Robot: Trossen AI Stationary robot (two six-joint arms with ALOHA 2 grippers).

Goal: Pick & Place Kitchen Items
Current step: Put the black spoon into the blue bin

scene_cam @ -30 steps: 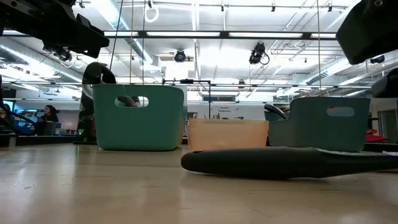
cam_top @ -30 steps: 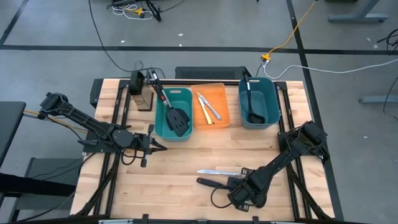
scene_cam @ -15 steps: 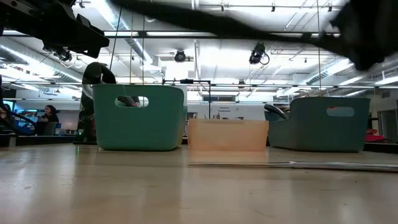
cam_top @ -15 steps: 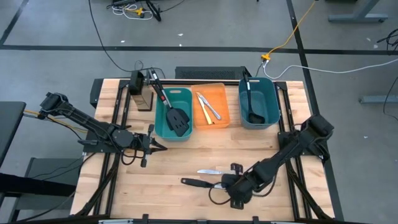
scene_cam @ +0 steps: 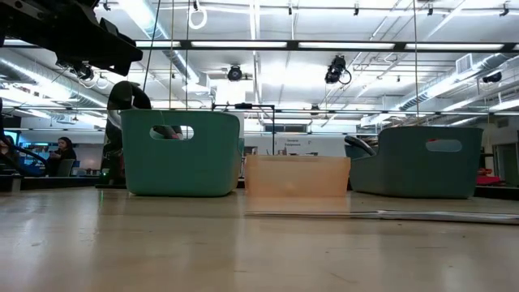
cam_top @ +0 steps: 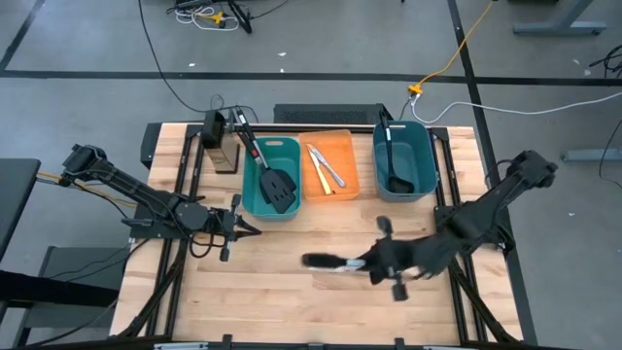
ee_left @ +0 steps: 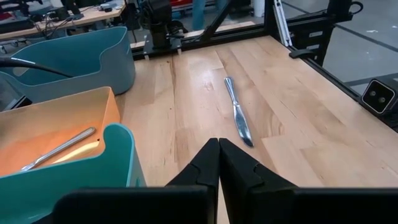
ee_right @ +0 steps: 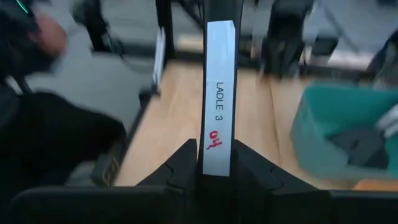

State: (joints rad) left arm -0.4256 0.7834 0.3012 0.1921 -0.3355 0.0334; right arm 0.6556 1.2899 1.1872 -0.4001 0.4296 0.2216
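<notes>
Black and slim, a plastic ladle (cam_top: 326,261) with a white label on its handle hangs well above the wooden table (cam_top: 282,292) in the lower middle of the high view, pinched by the right gripper (cam_top: 374,262); in the right wrist view the handle (ee_right: 219,93) stands between the two dark fingers (ee_right: 184,165), which press on it from both sides; a silver table knife (ee_left: 237,113) lies flat on the bare boards right under the ladle. The left gripper (cam_top: 251,229) waits at the left centre of the high view, just in front of the left teal bin (cam_top: 249,185), its fingers (ee_left: 202,168) pressed together on nothing; that bin holds a black slotted spatula (cam_top: 275,187); the orange bin (cam_top: 347,146) beside it, at upper centre, holds silver knives (cam_top: 326,167) and a thin yellowish stick (cam_top: 317,175); the right teal bin (cam_top: 423,156) holds another black ladle (cam_top: 394,175).
</notes>
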